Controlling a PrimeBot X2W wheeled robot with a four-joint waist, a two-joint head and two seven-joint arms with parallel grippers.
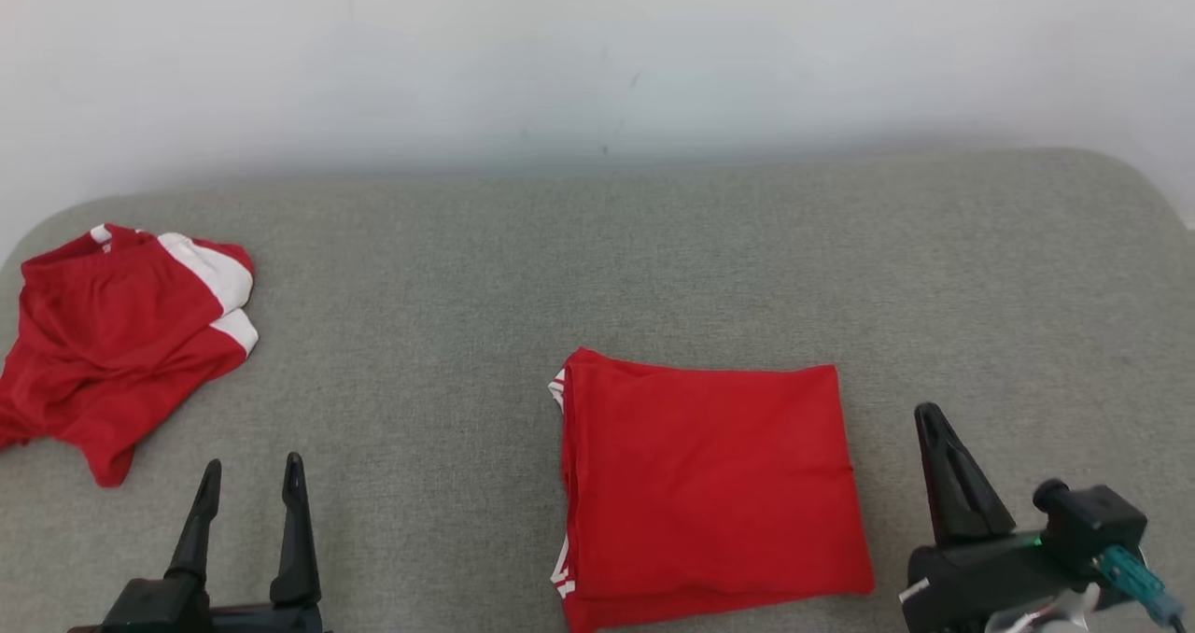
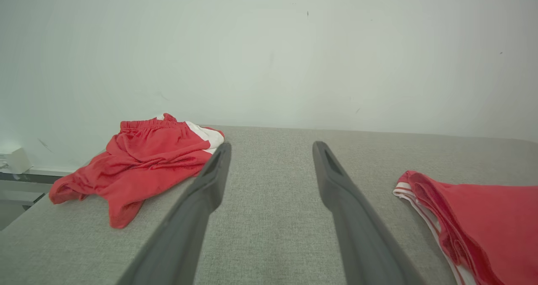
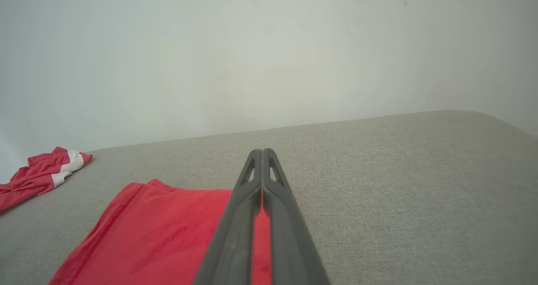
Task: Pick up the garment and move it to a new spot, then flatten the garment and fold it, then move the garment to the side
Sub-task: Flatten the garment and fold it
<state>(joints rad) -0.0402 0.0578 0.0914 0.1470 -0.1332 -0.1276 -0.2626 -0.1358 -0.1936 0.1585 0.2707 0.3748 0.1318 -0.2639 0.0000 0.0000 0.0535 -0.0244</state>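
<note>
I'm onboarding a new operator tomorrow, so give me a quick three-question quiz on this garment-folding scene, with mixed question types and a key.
1. True or false: the right gripper has its fingers pressed together.
2. Multiple choice: the left gripper is A) open and empty, B) shut on red cloth, C) shut and empty.
3. Fill in: on the grey padded surface, the folded red garment lies near the right gripper, while the crumpled red and white garment lies at the robot's far ____.
Key: 1 true; 2 A; 3 left.
</note>
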